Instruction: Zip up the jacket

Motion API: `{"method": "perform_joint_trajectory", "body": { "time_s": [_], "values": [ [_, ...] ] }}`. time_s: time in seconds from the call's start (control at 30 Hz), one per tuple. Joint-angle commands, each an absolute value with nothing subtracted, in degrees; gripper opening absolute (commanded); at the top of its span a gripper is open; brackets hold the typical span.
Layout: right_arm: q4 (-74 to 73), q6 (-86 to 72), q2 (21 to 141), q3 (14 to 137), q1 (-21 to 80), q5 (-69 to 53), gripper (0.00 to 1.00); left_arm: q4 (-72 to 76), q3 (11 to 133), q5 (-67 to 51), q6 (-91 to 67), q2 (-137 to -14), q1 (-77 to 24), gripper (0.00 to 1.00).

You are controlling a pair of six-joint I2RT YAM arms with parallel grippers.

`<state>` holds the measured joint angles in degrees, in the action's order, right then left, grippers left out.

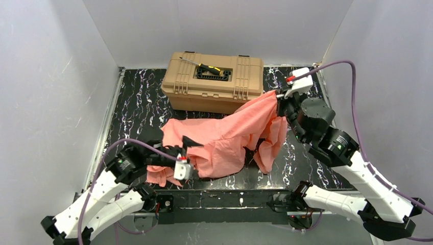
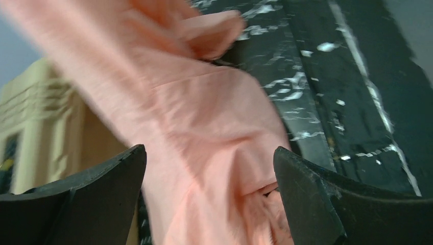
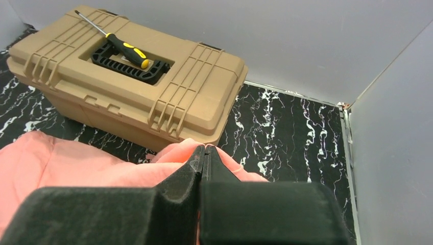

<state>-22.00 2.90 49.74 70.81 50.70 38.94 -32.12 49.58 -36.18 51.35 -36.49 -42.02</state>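
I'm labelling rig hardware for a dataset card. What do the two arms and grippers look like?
The left arm and right arm have white link shells and black joint housings. A purple cable trails from each. The left gripper and right gripper have black, wedge-shaped fingers on a white block with a small red mark.

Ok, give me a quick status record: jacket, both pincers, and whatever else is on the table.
jacket: pink, crumpled on the table, right end raised; zipper not visible
left pincer: open, jacket fabric between the jaws, not clamped
right pincer: shut on a jacket edge, holding it up near the toolbox's front right corner
toolbox: tan, closed, at the far side
screwdriver: lying on the toolbox lid
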Motion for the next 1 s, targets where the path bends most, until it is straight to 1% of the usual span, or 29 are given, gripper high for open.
{"method": "perform_joint_trajectory", "body": {
  "time_s": [0.0, 0.17, 0.5, 0.6, 0.67, 0.7, 0.73, 0.77, 0.87, 0.9, 0.97],
  "values": [
    [-21.43, 3.32, 53.93, 75.09, 50.62, 41.42, 0.01, -30.50, 41.30, -52.45, 74.84, -38.28, -46.23, 0.93],
    [-18.84, 4.48, 56.95, 74.28, 50.63, 42.80, 0.01, -33.97, 39.49, -52.01, 90.51, -49.91, -50.30, 0.92],
    [-16.43, 4.68, 59.74, 73.57, 50.61, 44.71, 0.01, -34.21, 39.15, -46.59, 104.60, -70.54, -52.95, 0.91],
    [-16.09, 4.39, 59.81, 73.55, 50.62, 44.63, 0.01, -28.27, 40.15, -42.07, 101.89, -76.68, -53.00, 0.87],
    [-16.08, 4.22, 59.56, 73.37, 50.54, 44.54, 0.01, -24.03, 40.55, -39.25, 100.09, -79.45, -53.03, 0.81],
    [-16.13, 4.21, 59.41, 73.24, 50.54, 44.50, 0.01, -22.64, 40.78, -37.79, 99.46, -80.52, -53.05, 0.77],
    [-16.17, 4.33, 59.29, 73.15, 50.49, 44.45, 0.01, -22.04, 41.17, -36.30, 99.14, -81.50, -53.07, 0.70],
    [-16.24, 4.38, 59.25, 73.06, 50.53, 44.47, 0.01, -22.05, 41.71, -34.94, 98.56, -82.43, -53.06, 0.59],
    [-16.58, 4.40, 59.16, 72.97, 50.54, 44.01, 0.01, -22.48, 43.65, -31.37, 95.35, -82.80, -53.09, 0.11],
    [-16.79, 4.32, 59.11, 72.89, 50.47, 43.95, 0.01, -22.39, 44.35, -30.55, 93.92, -81.33, -53.05, 0.00],
    [-17.15, 4.31, 58.93, 72.76, 50.45, 43.90, 0.01, -20.59, 45.50, -30.11, 88.85, -75.16, -53.00, 0.00]
  ]
}}
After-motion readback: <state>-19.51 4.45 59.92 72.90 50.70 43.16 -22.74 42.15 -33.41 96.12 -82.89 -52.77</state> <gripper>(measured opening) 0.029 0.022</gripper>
